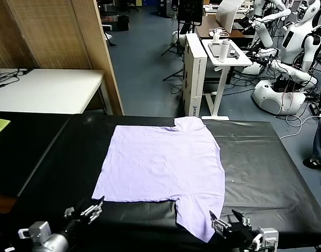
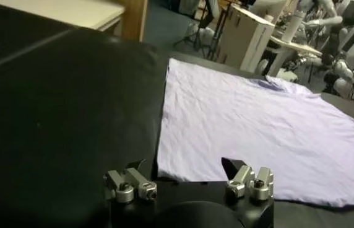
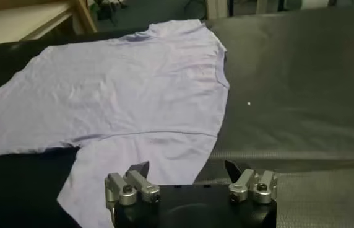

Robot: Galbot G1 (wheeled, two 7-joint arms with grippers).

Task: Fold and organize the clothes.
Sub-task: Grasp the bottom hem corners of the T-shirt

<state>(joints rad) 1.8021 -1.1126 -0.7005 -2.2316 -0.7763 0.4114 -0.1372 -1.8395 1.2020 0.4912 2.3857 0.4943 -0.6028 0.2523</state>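
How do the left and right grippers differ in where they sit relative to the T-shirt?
The left gripper hovers over bare black table just short of the T-shirt edge; the right gripper sits over the near sleeve. The left is near the shirt's left corner, the right near its right side. Both are open and hold nothing.

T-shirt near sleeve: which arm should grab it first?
Right, probably. The right gripper, open, sits at the T-shirt sleeve's near edge. The left gripper, also open, is by the hem corner, away from that sleeve.

Lavender short-sleeved T-shirt (image 1: 163, 163) spread flat, unfolded, plain side up, on black table
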